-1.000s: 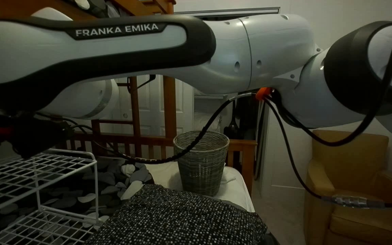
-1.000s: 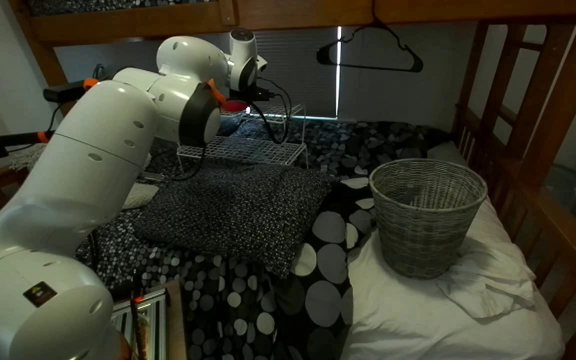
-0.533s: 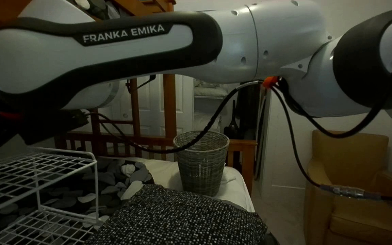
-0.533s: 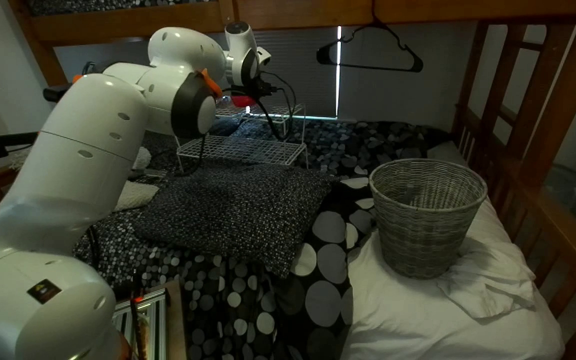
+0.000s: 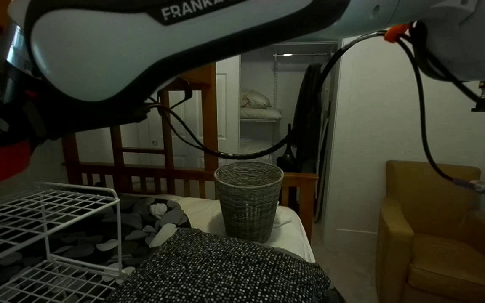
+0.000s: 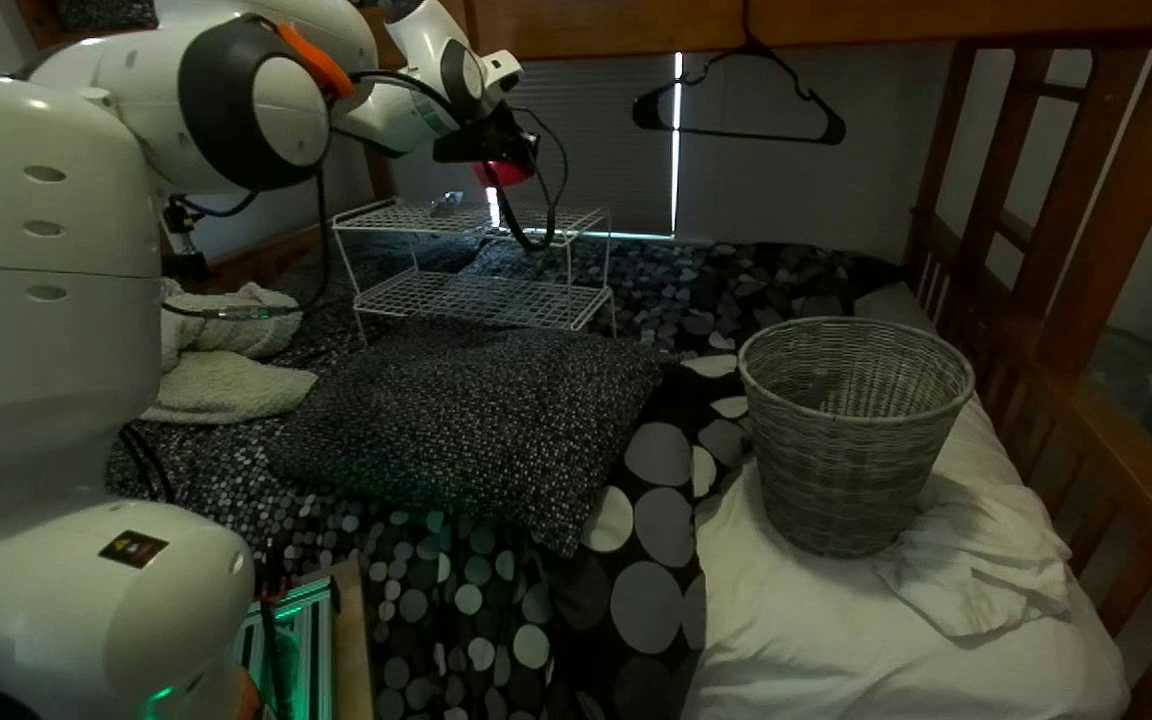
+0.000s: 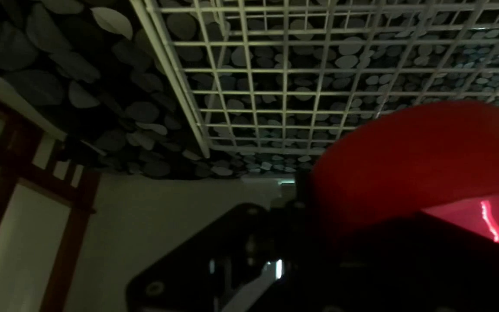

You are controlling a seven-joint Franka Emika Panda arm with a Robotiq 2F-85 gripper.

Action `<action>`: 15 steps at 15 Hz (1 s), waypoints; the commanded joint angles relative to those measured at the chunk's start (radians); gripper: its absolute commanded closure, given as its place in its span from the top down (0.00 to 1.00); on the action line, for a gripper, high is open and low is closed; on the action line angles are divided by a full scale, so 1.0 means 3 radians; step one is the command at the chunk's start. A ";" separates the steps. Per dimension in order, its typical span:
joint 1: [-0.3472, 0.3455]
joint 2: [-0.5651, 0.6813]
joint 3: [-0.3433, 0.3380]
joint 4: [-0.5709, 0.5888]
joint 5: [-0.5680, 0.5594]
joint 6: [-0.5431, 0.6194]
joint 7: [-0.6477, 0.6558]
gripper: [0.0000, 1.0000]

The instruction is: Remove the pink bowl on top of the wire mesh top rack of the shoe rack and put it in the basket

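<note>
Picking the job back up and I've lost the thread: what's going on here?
The robot's gripper is holding the pink-red bowl by its edge, in the air above the white wire rack. The basket stands upright on the white bedding, away from the rack. The bowl is not yet in it.

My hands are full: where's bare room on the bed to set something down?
In an exterior view, two patches: the white sheet in front of the basket, beside the crumpled cloth, and the spotted bedspread between that sheet and the dark pillow. Crowded: the wire rack, with the bowl held above it.
</note>
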 commanded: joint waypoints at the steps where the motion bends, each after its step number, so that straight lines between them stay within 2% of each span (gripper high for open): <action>1: 0.0070 -0.0077 -0.0082 -0.0095 -0.0037 0.0000 0.0085 0.07; 2: 0.0100 -0.0130 -0.0117 -0.0163 -0.0052 0.0000 0.0127 0.07; 3: 0.0108 -0.0154 -0.0133 -0.0200 -0.0055 0.0000 0.0141 0.02; 6: 0.0183 -0.0418 -0.0277 -0.0544 -0.0221 -0.0170 0.0490 0.02; 9: 0.0321 -0.0781 -0.0425 -0.0975 -0.0581 -0.0523 0.0989 0.02; 12: 0.0454 -0.1218 -0.0440 -0.1422 -0.0973 -0.1018 0.1580 0.02; 13: 0.0187 -0.1349 -0.0089 -0.1504 -0.1142 -0.1276 0.1817 0.02; 15: 0.0038 -0.1633 0.0184 -0.1781 -0.1211 -0.1655 0.2238 0.02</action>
